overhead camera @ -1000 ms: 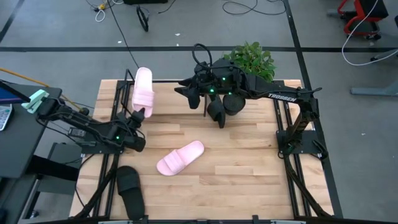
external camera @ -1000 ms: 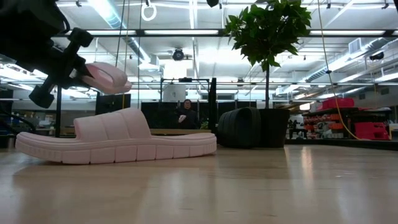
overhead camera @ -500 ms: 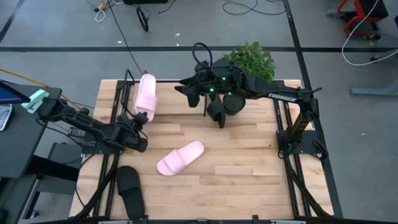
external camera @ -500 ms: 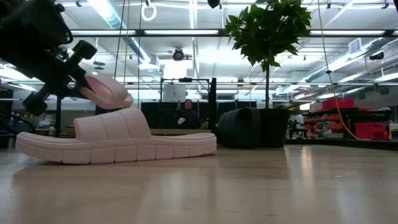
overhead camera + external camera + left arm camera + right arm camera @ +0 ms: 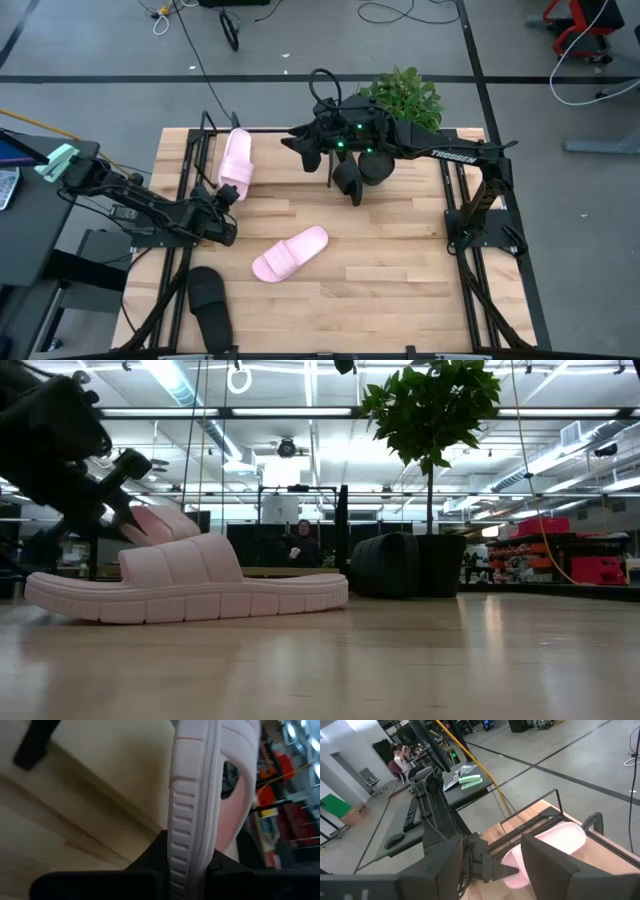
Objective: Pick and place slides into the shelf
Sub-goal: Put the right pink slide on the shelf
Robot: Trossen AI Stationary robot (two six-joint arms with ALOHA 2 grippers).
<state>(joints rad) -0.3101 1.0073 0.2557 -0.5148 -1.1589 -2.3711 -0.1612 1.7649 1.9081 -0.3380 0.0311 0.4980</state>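
Note:
My left gripper (image 5: 228, 190) is shut on a pale pink slide (image 5: 236, 158) at the table's far left, over the black tube shelf (image 5: 197, 150). Whether the slide touches the shelf I cannot tell. A second pink slide (image 5: 290, 253) lies sole down in the middle of the table. One black slide (image 5: 210, 305) lies at the near left, by the table's edge. Another black slide (image 5: 385, 565) stands on the table beside the plant pot. My right gripper (image 5: 300, 148) hangs open high over the far middle, pointing toward the shelf, with nothing between its fingers (image 5: 445, 867). My left gripper pinches the pink slide's sole at its near end (image 5: 186, 845), one finger on each flat face and the ribbed side edge between them. The fingers come slanting down from the table's near left side, along the slide's length. The slide reaches away toward the far edge, rolled partly on its side.
A potted plant (image 5: 405, 95) stands at the far right of the table, under the right arm. Black arm frames run along both side edges. Bare wood lies between the middle slide and the right frame. A person (image 5: 298, 545) sits in the room beyond.
My left gripper has sunk toward the shelf with the pink slide and tipped further downward. The slide stays in the hold and now stands lower and a little nearer than before.

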